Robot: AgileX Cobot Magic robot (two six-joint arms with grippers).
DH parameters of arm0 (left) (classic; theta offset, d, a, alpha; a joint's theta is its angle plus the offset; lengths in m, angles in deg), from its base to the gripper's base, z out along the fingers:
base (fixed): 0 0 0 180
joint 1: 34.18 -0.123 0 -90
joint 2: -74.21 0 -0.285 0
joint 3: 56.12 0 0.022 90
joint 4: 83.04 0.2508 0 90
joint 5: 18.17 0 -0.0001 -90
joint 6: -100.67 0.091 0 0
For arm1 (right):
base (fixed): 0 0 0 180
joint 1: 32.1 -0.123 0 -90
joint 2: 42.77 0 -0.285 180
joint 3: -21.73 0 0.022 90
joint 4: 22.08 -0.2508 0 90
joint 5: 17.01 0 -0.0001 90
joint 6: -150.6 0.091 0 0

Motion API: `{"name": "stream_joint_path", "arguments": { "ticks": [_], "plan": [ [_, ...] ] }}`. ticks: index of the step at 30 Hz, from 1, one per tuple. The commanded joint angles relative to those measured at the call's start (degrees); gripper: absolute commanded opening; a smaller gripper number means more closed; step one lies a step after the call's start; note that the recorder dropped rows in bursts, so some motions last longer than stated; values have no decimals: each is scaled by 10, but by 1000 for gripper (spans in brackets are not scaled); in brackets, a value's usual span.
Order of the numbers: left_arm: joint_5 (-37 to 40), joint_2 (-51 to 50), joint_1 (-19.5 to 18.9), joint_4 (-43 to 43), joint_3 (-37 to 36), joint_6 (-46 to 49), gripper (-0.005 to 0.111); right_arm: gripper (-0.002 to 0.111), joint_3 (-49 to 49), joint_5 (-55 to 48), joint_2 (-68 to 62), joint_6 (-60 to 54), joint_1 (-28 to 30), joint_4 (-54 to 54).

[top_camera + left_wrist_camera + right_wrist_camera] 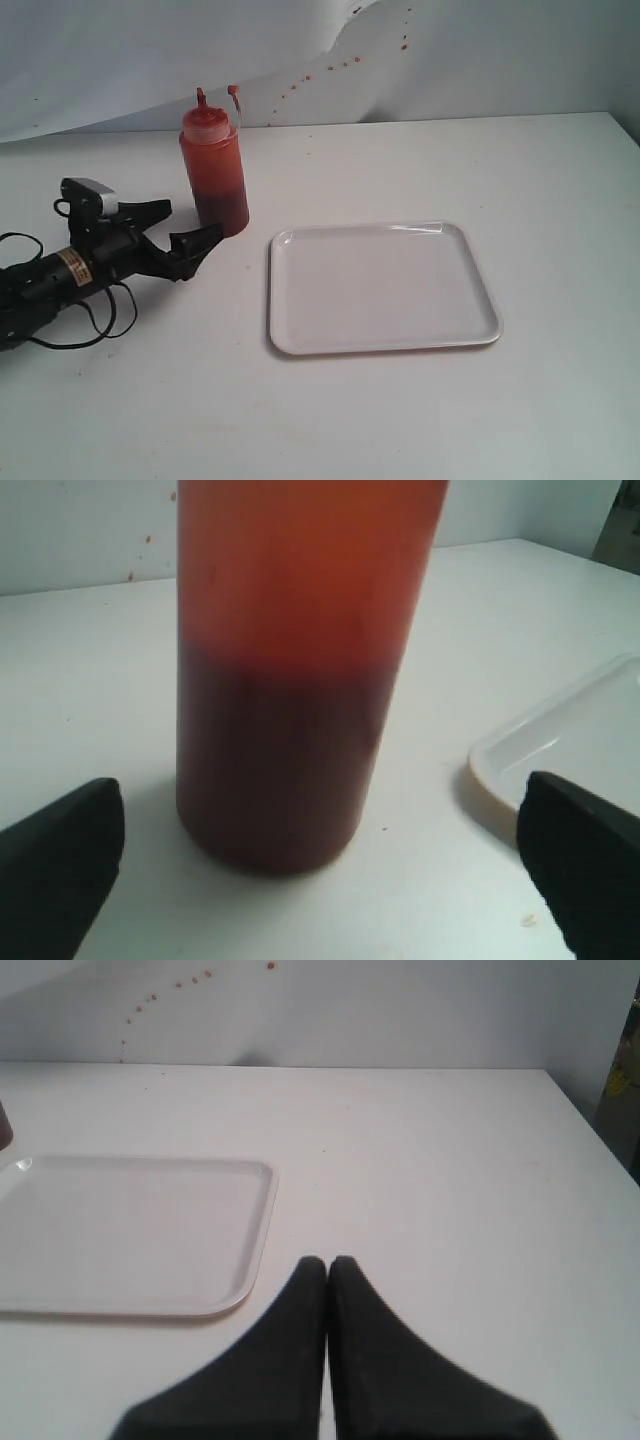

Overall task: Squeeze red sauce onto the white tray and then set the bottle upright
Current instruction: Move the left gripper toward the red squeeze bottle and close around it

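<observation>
I see the squeeze bottle [214,170] standing upright toward the table's [560,400] far edge, left of centre, with red sauce [280,770] dark in its lower half. My left gripper [190,220] faces it, jaws spread wide, not touching. The white tray [385,290] lies mid-table. My right gripper [328,1265] has its fingers pressed together.

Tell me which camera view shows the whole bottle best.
The exterior view: the bottle stands complete, nozzle to base. The left wrist view shows only its body, close up; the right wrist view, just a dark sliver.
</observation>
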Motion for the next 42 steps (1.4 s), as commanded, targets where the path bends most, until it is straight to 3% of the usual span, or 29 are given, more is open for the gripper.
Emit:
{"name": "stream_joint_path", "arguments": {
  "ticks": [1,9,16,29,42],
  "plan": [
    [-2,-49,4,24,56,4,105,0,2,0,3,1,4,-1],
    [-2,-110,5,67,160,4,105,0,2,0,3,1,4,-1],
    [4,-137,41,61,226,4,105,0,2,0,3,1,4,-1],
    [18,-142,50,-17,232,4,105,0,2,0,3,1,4,-1],
    [45,-142,50,-19,232,4,104,0,2,0,3,1,4,-1]
  ]
}}
